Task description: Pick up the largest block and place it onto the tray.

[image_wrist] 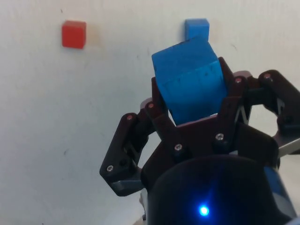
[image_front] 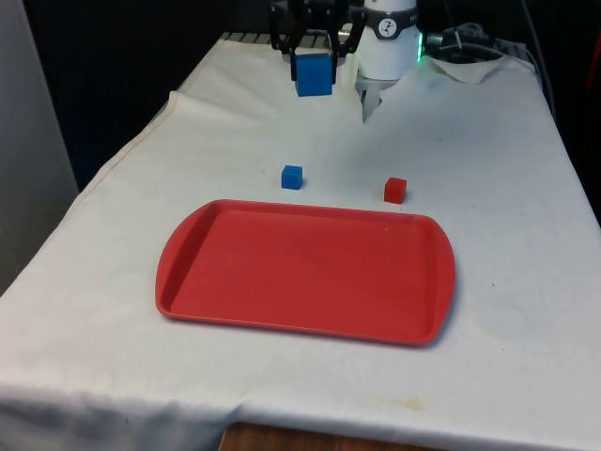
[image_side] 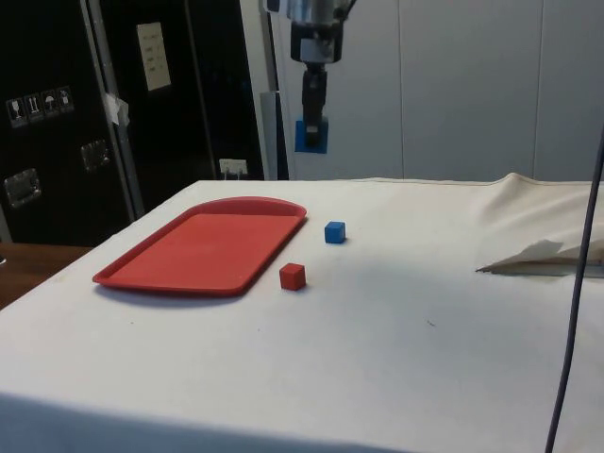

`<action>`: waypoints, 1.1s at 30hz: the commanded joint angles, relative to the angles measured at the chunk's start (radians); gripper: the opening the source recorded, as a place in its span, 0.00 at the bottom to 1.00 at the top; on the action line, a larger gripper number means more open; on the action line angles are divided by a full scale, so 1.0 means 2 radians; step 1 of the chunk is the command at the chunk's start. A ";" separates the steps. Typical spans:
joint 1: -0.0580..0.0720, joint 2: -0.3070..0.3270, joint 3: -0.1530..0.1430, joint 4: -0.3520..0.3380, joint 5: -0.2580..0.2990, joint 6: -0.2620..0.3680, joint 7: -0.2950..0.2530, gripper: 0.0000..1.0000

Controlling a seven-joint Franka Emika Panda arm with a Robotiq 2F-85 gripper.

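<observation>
My gripper (image_front: 314, 64) is shut on the large blue block (image_front: 314, 74), holding it high above the cloth near the small blocks. From the side the large blue block (image_side: 311, 135) hangs well above the table, behind the tray. In the wrist view the large blue block (image_wrist: 190, 78) sits tilted between the black fingers (image_wrist: 159, 112). The red tray (image_front: 305, 271) lies flat in the middle of the table with nothing on it. A small blue block (image_front: 292, 177) and a small red block (image_front: 395, 190) rest on the cloth just beyond the tray's far rim.
The white cloth is rumpled into a raised fold (image_front: 376, 99) by the robot's base, with cables (image_front: 470, 42) at the far end towards the front view's right. A thin dark cable (image_side: 576, 283) hangs in the side view's foreground.
</observation>
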 commanded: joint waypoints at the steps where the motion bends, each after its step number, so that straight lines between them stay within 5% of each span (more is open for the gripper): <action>1: 0.000 0.003 0.002 0.005 0.002 -0.001 0.000 0.02; 11: 0.003 0.046 0.015 0.061 0.049 -0.012 -0.013 0.02; 32: -0.002 0.164 0.037 0.171 0.145 -0.012 -0.047 0.02; 33: 0.001 0.160 0.032 0.168 0.135 -0.009 -0.040 0.02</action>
